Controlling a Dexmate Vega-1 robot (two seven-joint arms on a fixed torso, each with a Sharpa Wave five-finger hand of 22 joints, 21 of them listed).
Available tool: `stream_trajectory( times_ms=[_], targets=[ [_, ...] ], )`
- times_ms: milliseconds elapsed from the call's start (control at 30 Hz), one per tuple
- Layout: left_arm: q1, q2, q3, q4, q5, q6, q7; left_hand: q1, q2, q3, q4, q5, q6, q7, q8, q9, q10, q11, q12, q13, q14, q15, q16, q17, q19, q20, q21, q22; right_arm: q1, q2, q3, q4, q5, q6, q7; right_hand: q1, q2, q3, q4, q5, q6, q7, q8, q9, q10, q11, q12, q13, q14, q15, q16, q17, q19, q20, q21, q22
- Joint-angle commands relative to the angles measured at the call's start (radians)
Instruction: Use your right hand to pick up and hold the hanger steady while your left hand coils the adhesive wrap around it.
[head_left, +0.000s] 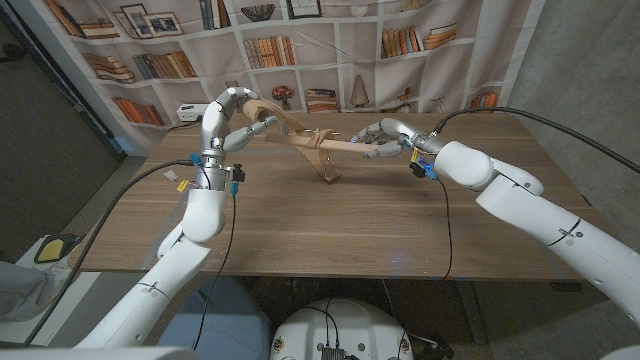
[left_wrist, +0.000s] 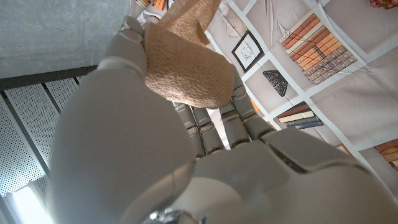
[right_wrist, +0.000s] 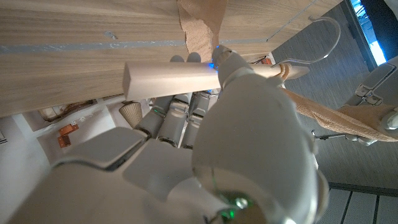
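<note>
Holding hanger (head_left: 335, 146), left hand (head_left: 240, 128) gripping wrap (head_left: 262, 106)

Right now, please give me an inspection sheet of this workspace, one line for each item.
Surface: wooden table, bare around the work.
Job's things: wooden hanger held above the table; tan wrap runs from the left hand to the hanger's middle, with a tail hanging down.
Clutter: white box at the table's back left.
Hands: right hand grips one end of the hanger; left hand holds the wrap.
Cables: black cables run along both arms.
Surroundings: bookshelf backdrop behind the table.
</note>
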Motion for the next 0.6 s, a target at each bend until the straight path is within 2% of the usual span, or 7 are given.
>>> stream_trajectory(
  times_ms=[33,600],
  targets=[
    [0.015,0.008,0.007,-0.024,-0.005,0.006,-0.004,0.330,0.337,0.011,0.000,-0.001,0.003,0.001,0.005,-0.001,0.000,0.000,0.007,0.002,0.169,-0.169,0.007,0.062,0.006,-0.005,0.007,0.004,-0.017,0.010,0.007,0.009,-0.011,0.002,-0.036,0.021,0.027,0.013,0.020,0.005,0.008,-0.002,0.002,0.004,0.096,-0.094,0.004,0.096,0.111,-0.221,0.006,0.004,-0.005,-0.077,0.006,0.003],
    [0.022,0.005,0.012,-0.030,-0.005,0.000,0.001,0.329,0.337,0.011,-0.001,0.000,0.002,0.000,0.008,-0.001,0.000,0.000,0.010,0.001,0.170,-0.169,0.008,0.062,0.006,-0.005,0.006,0.003,-0.007,0.009,0.001,0.009,-0.015,0.001,-0.027,0.019,0.026,0.013,0.020,0.005,0.009,-0.002,0.001,0.004,0.098,-0.095,0.002,0.096,0.111,-0.221,0.006,0.004,-0.011,-0.074,0.005,0.003]
  ],
)
